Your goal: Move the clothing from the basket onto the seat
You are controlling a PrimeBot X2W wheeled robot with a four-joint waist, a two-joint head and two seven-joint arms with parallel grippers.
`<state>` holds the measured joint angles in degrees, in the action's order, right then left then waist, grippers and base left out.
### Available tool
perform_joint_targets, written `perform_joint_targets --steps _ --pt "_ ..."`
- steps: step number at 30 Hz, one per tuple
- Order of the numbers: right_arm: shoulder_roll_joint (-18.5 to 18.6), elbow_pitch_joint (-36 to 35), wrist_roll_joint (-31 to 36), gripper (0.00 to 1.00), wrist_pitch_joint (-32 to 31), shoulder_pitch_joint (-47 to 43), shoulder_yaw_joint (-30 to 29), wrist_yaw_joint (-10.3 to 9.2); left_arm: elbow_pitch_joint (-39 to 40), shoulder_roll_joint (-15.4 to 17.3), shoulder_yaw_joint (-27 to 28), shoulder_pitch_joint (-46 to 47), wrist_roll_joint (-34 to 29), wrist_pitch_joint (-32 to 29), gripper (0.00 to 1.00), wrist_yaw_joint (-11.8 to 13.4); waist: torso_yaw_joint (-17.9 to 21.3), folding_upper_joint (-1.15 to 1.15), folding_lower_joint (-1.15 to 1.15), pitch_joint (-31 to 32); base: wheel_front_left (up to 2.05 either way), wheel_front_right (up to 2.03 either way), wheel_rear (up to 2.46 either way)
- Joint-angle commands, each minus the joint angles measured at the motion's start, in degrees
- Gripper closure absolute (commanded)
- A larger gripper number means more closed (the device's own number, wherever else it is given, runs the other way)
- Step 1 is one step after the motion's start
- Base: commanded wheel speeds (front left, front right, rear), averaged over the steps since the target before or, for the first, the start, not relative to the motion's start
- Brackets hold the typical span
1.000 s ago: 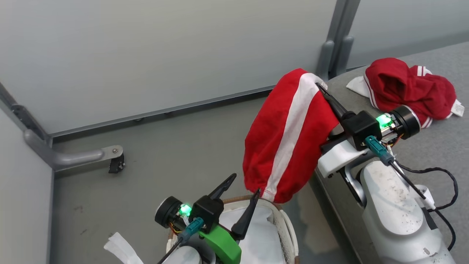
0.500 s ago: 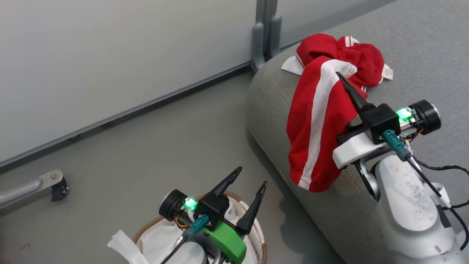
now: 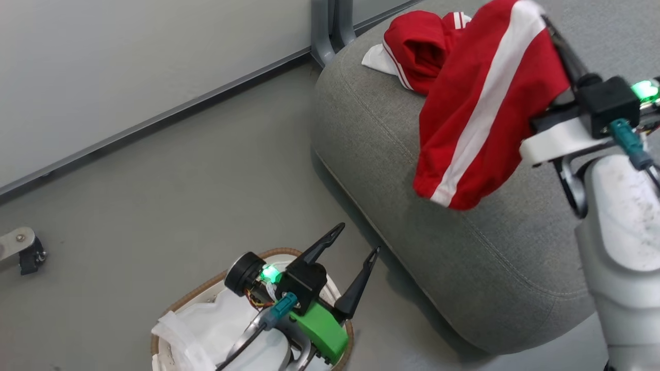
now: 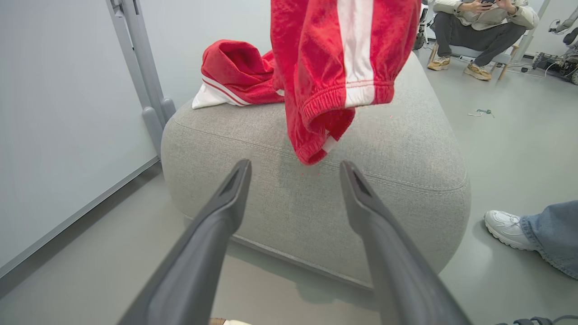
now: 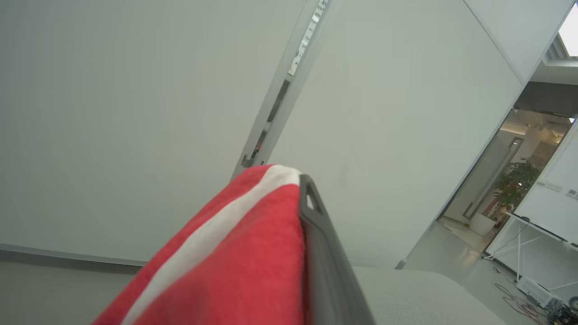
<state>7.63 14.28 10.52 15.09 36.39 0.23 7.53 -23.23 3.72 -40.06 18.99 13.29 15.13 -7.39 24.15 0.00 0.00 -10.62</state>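
Note:
My right gripper (image 3: 542, 20) is shut on the red garment with the broad white band (image 3: 479, 113), which hangs from it over the near part of the grey seat (image 3: 412, 170). In the right wrist view the band garment (image 5: 235, 262) drapes against one dark finger (image 5: 325, 262). The second red garment, with thin white stripes (image 3: 417, 46), lies crumpled at the seat's far corner. My left gripper (image 3: 359, 238) stands open and holds nothing, above the basket (image 3: 206, 288) with its white liner (image 3: 206, 324). From the left wrist, the hanging garment (image 4: 334, 67) dangles over the seat (image 4: 397, 135) beyond my open left gripper (image 4: 294, 164).
A grey partition post (image 3: 330, 26) stands behind the seat's corner, and a wall runs along the floor. A caster foot (image 3: 23, 250) sits at the far left. A person sits beyond the seat (image 4: 483, 22), and another person's shoe (image 4: 510, 228) rests on the floor right of the seat.
The head camera has swung toward the seat. My right gripper has carried the band garment from beside the seat's edge to higher over the seat. The left gripper stays open above the basket.

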Motion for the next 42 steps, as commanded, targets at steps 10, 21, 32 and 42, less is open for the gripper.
perform_joint_targets --steps 10,21,32,42 --pt "13.53 11.12 -0.06 1.00 0.08 21.19 -4.54 -0.08 0.29 3.23 -1.05 5.62 -1.28 0.02 0.00 -0.15 -6.48 0.00 0.00 -11.25 0.00 0.00 0.00" --pt "21.41 23.22 1.51 1.00 0.05 33.47 -10.88 -0.08 1.12 5.21 -0.86 11.82 -3.53 0.02 0.00 -0.15 -11.52 0.00 0.00 -23.40 0.00 0.00 0.00" --pt "15.48 27.69 4.93 1.00 0.09 24.65 -18.31 -0.08 1.75 5.07 0.55 12.88 -4.68 0.02 0.00 -0.11 -12.53 0.00 0.00 -27.55 0.00 0.00 0.00" --pt "9.71 26.77 7.95 0.00 0.10 17.63 -20.13 -0.08 1.45 5.25 1.69 10.85 -4.78 0.02 0.00 0.14 -10.63 0.00 0.00 -26.30 0.00 0.00 0.00"
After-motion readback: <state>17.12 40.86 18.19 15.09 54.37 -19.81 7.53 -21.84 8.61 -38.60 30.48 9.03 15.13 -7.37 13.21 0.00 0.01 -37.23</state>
